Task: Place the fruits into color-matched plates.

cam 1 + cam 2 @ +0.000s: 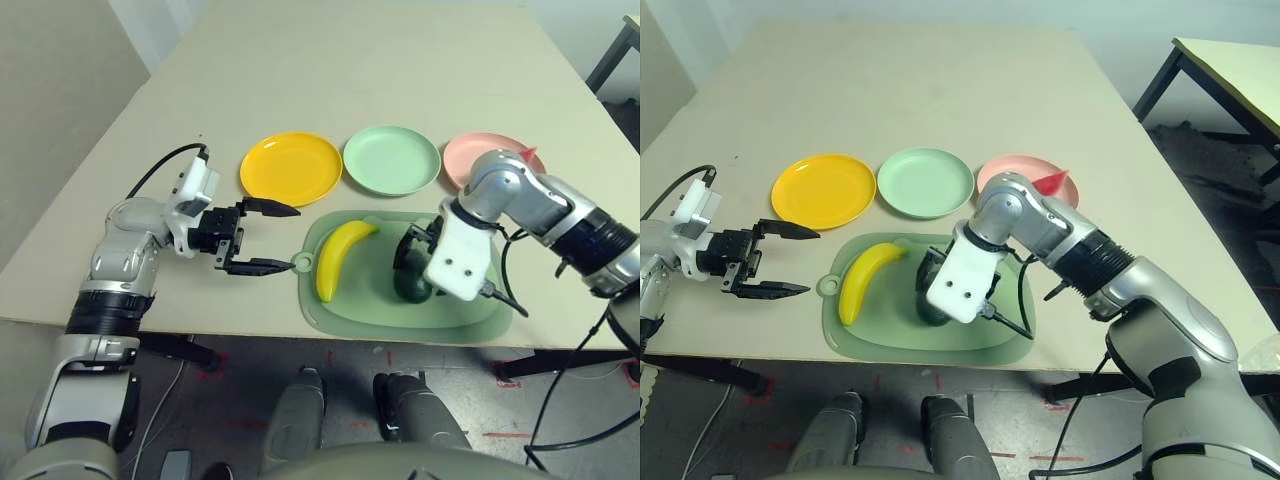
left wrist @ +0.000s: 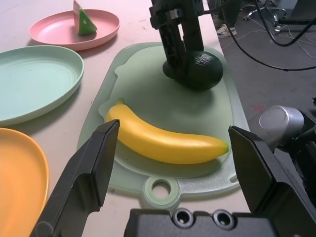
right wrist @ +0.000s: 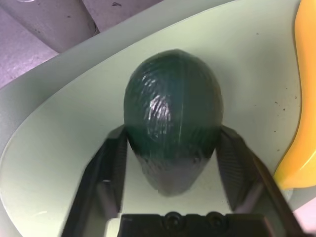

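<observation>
The right tool (image 3: 170,148) hides part of the avocado (image 3: 173,113) on the mat (image 1: 370,305), its fingers pinching the fruit's sides. The left tool (image 1: 262,237) hangs spread wide beside the banana (image 1: 340,257).

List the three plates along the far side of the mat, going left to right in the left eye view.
yellow-orange plate → pale mint green plate → pale pink plate, which holds the watermelon wedge.

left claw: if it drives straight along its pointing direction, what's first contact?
Probably the banana. The left claw stands open, aimed across the mat; the banana lies crosswise between its fingers' line, ahead of the avocado. Height is unclear, so it may pass just above.
</observation>
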